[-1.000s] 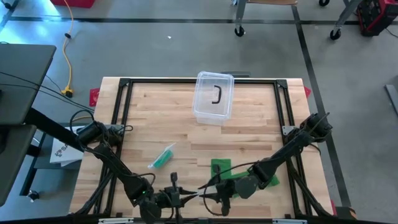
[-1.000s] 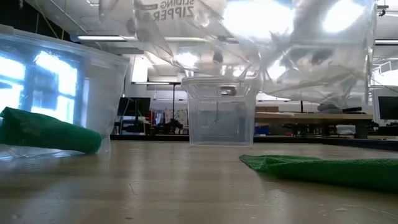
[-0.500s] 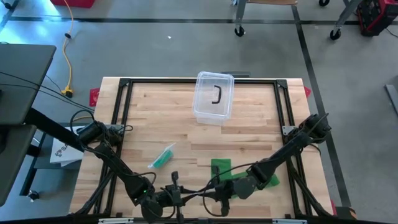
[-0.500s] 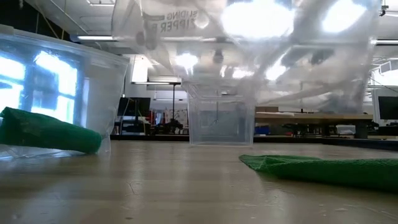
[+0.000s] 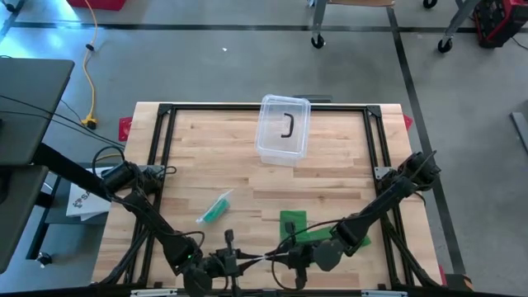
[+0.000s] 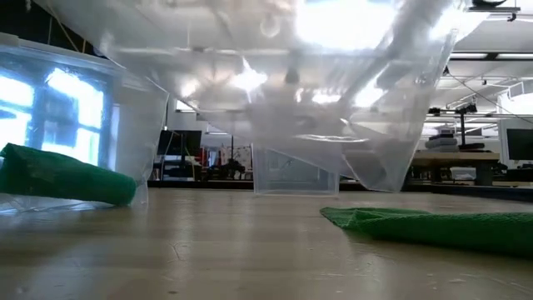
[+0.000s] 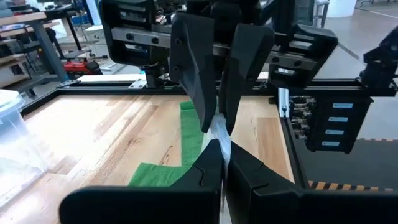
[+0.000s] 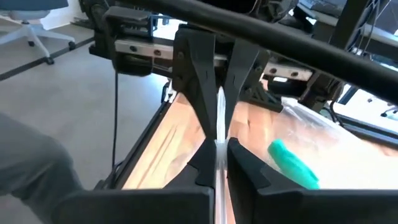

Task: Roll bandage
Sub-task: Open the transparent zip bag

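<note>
High view — left gripper (image 5: 229, 264) and right gripper (image 5: 285, 261) are meeting nose to nose at the table's near edge, both pinching a clear zipper bag (image 5: 266, 259) between them. The rolled green bandage (image 5: 216, 207) is lying left of centre in its clear wrap; green cloth (image 5: 294, 223) just beside the right gripper.

Low view — bag is hanging above the table (image 6: 250, 250).

Wrist views — each pair of fingers is clamped tight on the bag's edge.

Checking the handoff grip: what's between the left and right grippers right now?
A clear plastic bag, pinched by both. The left gripper and right gripper meet nose to nose on its edge, as both wrist views show.
</note>
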Motion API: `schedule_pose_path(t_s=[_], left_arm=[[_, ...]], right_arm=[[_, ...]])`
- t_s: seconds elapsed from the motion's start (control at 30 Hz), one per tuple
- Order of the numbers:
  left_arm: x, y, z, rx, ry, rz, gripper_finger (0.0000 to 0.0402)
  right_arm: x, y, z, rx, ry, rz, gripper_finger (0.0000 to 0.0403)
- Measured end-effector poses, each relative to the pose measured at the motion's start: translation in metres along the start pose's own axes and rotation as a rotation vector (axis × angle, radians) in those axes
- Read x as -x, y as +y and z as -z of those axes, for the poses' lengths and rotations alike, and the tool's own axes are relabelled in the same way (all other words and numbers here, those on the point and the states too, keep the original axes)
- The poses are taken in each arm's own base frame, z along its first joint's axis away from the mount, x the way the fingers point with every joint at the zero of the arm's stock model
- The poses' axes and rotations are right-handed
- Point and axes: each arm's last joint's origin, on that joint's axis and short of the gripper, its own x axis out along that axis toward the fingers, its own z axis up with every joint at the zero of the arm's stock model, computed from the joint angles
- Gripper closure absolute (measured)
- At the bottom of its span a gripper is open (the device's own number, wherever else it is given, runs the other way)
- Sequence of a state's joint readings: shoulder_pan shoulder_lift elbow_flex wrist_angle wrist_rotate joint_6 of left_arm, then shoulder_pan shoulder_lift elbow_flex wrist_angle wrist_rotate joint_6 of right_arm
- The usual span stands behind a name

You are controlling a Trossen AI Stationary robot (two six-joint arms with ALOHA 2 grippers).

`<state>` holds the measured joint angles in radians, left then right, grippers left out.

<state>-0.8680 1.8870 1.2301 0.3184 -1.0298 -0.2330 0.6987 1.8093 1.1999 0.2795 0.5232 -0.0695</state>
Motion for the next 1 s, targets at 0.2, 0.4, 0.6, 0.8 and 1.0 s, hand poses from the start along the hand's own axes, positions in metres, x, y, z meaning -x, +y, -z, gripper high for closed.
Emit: schedule_pose_path(t_s=[0.2, 0.4, 0.6, 0.8, 1.0], left_arm=[[0.005, -0.003, 0.001, -0.011, -0.001, 0.010, 0.0401], [0.007, -0.005, 0.002, -0.020, 0.002, 0.017, 0.0401], [0.010, -0.006, 0.002, -0.020, 0.000, 0.025, 0.0401], [0.012, -0.007, 0.002, -0.038, 0.000, 0.031, 0.0401], [0.012, -0.008, 0.002, -0.039, 0.001, 0.034, 0.0401]], right_arm=[[0.001, 0.000, 0.002, -0.036, 0.025, -0.003, 0.0396], [0.004, 0.003, 0.006, -0.052, 0.069, -0.009, 0.0396], [0.019, 0.006, 0.003, -0.071, 0.125, -0.025, 0.0396], [0.032, 0.004, 0.005, -0.102, 0.220, -0.045, 0.0396], [0.035, 0.006, 0.013, -0.134, 0.307, -0.079, 0.0396]])
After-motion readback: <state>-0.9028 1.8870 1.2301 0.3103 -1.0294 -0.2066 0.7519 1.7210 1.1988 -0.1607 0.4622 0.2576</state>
